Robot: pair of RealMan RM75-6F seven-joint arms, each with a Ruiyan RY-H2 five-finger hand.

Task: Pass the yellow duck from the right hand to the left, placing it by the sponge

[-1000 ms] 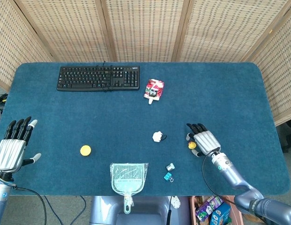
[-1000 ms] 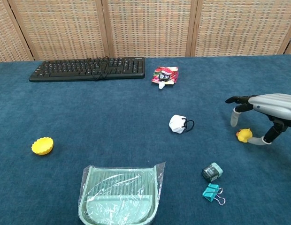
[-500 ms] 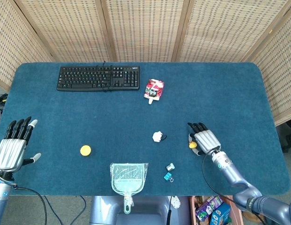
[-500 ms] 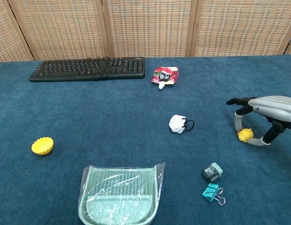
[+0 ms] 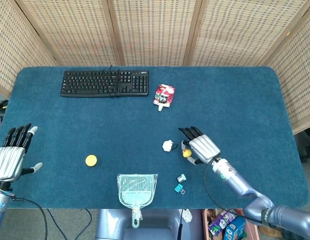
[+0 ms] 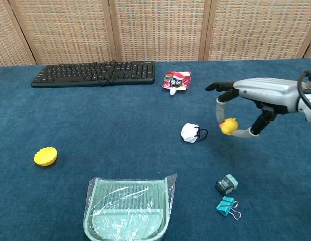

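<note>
The small yellow duck (image 5: 186,153) (image 6: 228,125) hangs above the blue table, pinched between the thumb and a finger of my right hand (image 5: 201,148) (image 6: 261,90), whose other fingers are spread. It is just right of a white crumpled item (image 6: 190,132). A round yellow scalloped sponge (image 5: 91,160) (image 6: 45,155) lies on the left part of the table. My left hand (image 5: 10,157) hovers at the table's left edge with its fingers apart and nothing in it; only the head view shows it.
A black keyboard (image 5: 105,83) and a red pouch (image 5: 164,95) lie at the back. A pale green dustpan (image 5: 137,189) sits at the front edge. A teal binder clip (image 6: 225,206) and a small grey-green object (image 6: 226,184) lie front right.
My right hand closed on the duck, lifted it off the table and carried it left, towards the white crumpled item. The left hand has barely moved.
</note>
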